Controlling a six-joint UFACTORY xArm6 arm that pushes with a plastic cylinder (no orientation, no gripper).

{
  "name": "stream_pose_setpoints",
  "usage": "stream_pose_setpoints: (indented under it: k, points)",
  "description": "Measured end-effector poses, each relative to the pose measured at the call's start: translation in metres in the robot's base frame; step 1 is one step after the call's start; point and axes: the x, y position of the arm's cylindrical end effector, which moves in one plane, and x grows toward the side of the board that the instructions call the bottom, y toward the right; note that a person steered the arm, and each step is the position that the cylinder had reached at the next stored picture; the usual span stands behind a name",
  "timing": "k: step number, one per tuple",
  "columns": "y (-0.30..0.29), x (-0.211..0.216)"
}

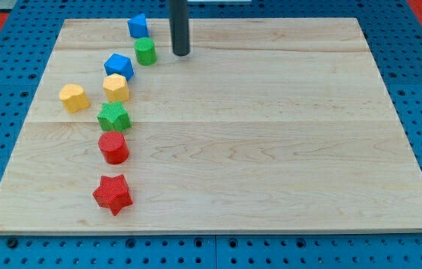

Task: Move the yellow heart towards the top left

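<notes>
The yellow heart (pixel 74 98) lies at the board's left side, apart from the other blocks. My tip (pixel 181 54) rests near the view's top, just right of a green cylinder (pixel 145 51) and far up and right of the heart. A yellow hexagon-like block (pixel 116 87) sits right of the heart, touching a blue block (pixel 119 66) above it.
Another blue block (pixel 137 25) sits at the top edge. A green star (pixel 113 117), a red cylinder (pixel 113 147) and a red star (pixel 113 194) run down the left side. The wooden board (pixel 270 149) lies on a blue pegboard.
</notes>
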Motion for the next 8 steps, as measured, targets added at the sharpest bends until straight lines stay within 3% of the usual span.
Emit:
stream_pose_setpoints:
  k: [2,3,4,5,6,7,8]
  points:
    - [-0.047,-0.001]
    - [-0.040,0.006]
    - [0.001,0.014]
    - [0.034,0.051]
    - [0.047,0.116]
    - [0.091,0.217]
    - [0.087,0.329]
